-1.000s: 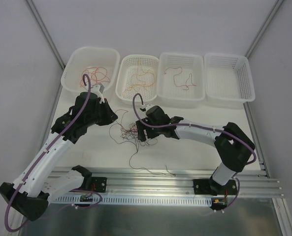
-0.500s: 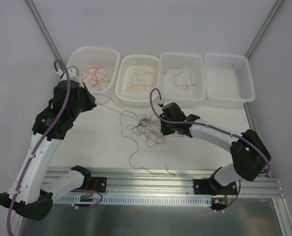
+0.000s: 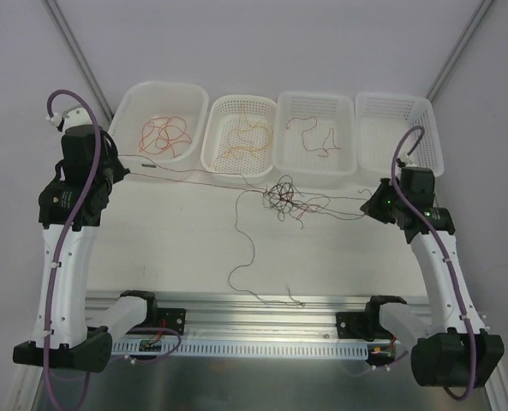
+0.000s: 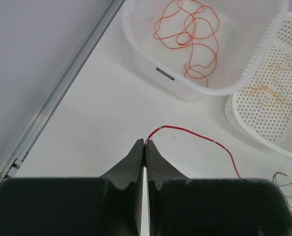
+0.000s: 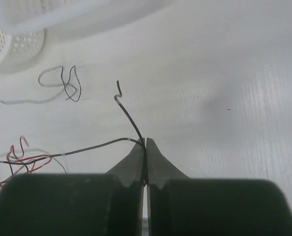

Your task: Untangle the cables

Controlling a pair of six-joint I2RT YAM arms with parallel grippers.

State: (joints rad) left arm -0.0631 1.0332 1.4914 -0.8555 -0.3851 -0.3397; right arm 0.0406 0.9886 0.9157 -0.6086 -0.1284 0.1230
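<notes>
The cables form a small tangle (image 3: 283,197) of red, dark and black wires at the middle of the table, with strands drawn out to both sides. My left gripper (image 3: 116,168) is far left, shut partway along a red cable (image 4: 195,133) at its fingertips (image 4: 145,143). My right gripper (image 3: 369,205) is far right, shut on a black cable (image 5: 86,149), whose short free end curls up past the tips (image 5: 146,142). One loose strand (image 3: 245,257) trails from the tangle toward the front rail.
Four white containers line the back: a tub (image 3: 164,85) with red-orange wires, a perforated basket (image 3: 241,98) with orange wires, a tub (image 3: 315,95) with a red wire, and a perforated basket (image 3: 395,96). A metal rail (image 3: 262,304) runs along the front.
The right gripper shut on a black cable at the tangle. Both arms then swung apart, left to the left and right to the right, stretching strands out of the tangle.
</notes>
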